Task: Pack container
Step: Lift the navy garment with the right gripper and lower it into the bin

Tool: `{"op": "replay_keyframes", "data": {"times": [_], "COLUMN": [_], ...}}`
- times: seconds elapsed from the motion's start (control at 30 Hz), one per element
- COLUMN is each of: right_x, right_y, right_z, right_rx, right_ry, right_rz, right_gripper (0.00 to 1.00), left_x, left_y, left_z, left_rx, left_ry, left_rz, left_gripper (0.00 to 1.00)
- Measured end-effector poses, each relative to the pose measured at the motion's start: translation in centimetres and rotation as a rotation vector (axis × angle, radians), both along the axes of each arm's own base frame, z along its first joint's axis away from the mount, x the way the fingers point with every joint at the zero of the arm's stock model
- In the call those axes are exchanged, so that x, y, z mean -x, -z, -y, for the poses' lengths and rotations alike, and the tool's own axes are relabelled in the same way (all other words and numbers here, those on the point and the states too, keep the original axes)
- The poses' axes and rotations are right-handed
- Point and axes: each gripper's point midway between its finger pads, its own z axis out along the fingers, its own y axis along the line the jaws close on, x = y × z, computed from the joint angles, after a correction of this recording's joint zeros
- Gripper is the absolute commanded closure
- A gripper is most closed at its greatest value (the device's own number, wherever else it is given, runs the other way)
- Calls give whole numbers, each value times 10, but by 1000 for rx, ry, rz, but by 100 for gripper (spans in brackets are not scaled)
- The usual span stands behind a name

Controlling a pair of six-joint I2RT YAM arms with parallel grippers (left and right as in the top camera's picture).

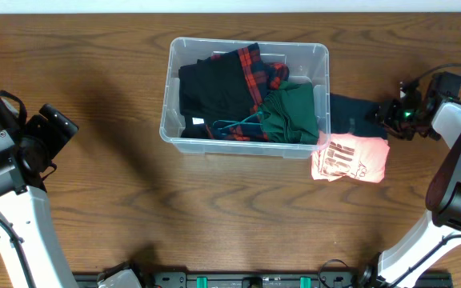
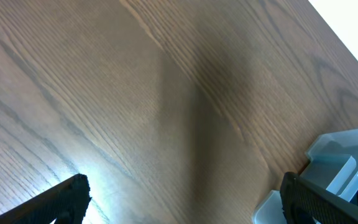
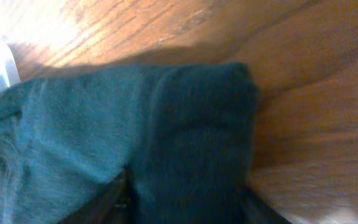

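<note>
Overhead has the container (image 1: 214,146) sitting at the far middle of the table (image 1: 94,64), clear walls, already loaded: a black garment (image 1: 210,92) on the left side, a red-and-black plaid piece (image 1: 254,72) running through the middle, a green garment (image 1: 290,116) bunched against the right wall.

Just outside that right wall, a dark teal garment (image 1: 350,112) lies flat on the wood, and a pink printed shirt (image 1: 350,158) sits at its near edge, touching the container's near-right corner.

Over to the right gripper (image 1: 384,112): it is down at the right end of the dark teal garment. From the right wrist, a raised fold of that cloth (image 3: 166,137) fills the space between the two fingers (image 3: 114,199), which sit moderately apart on either side. Whether they are actually pinching it, that cannot be told. The right arm rises from the near-right edge and bends left at the wrist, pointing toward the container.

The left gripper (image 1: 54,128) hangs well apart from the container, out on the left side. The left wrist view shows it (image 2: 185,186) spread wide over bare wood, nothing between the fingers, a container corner (image 2: 347,155) at the right edge. The left arm comes up from the near-left, head turned right.
</note>
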Motion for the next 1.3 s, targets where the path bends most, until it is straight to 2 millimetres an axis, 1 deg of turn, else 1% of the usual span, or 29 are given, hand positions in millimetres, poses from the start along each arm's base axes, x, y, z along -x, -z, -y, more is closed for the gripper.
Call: {"op": "replay_keyframes", "data": {"times": [0.03,0.13,0.17,0.23,0.3,0.37,0.43,0.5,0.53,0.57,0.6,0.63,0.7,0.73,0.8,0.87,0.93,0.97,1.0,1.07,1.1,1.17,1.23,1.3], "right_x": [0,0,1,4,5,4,-1,-9,-13,-14,-13,-10,0,5,15,21,24,24,22,16,11,-1,-19,-38], "right_y": [1,-1,-1,-3,-10,-30,-64,-115,-147,-185,-210,-245,-295,-316,-348,-366,-369,-367,-363,-348,-341,-322,-298,-270], "right_z": [-2,-4,-4,-6,-9,-11,-13,-15,-18,-23,-27,-36,-60,-76,-110,-144,-175,-190,-205,-231,-239,-248,-248,-243], "right_rx": [-9,-36,-45,-73,-118,-173,-213,-231,-230,-226,-221,-214,-221,-231,-268,-322,-378,-401,-417,-429,-426,-404,-372,-334], "right_ry": [-8,-12,-12,-7,-4,8,18,7,-8,-34,-56,-92,-167,-213,-306,-388,-435,-450,-456,-450,-441,-407,-355,-296], "right_rz": [1,6,6,1,10,55,142,281,372,475,546,640,772,826,912,955,945,927,906,853,832,790,749,699], "right_gripper": [83,96,99,99,99,99,99,99,99,99,99,99,99,99,99,99,99,99,99,99,99,99,99,99], "left_x": [0,0,0,0,0,0,0,0,0,0,0,0,0,0,0,0,0,0,0,0,0,0,0,0], "left_y": [0,0,0,0,0,0,0,0,0,0,0,0,0,0,0,0,0,0,0,0,0,0,0,0], "left_z": [0,0,0,0,0,0,0,0,0,0,0,0,0,0,0,0,0,0,0,0,0,0,0,0], "left_rx": [0,0,0,0,0,0,0,0,0,0,0,0,0,0,0,0,0,0,0,0,0,0,0,0], "left_ry": [-1,0,0,0,0,0,0,-1,0,0,0,-1,0,-1,-1,-1,0,0,0,0,0,-1,0,-1], "left_rz": [0,0,0,0,0,0,0,0,0,0,0,0,0,0,0,0,0,0,0,0,0,0,0,0], "left_gripper": [2,2,2,2,2,2,2,2,2,2,2,2,2,2,2,2,2,2,2,2,2,2,2,2]}}
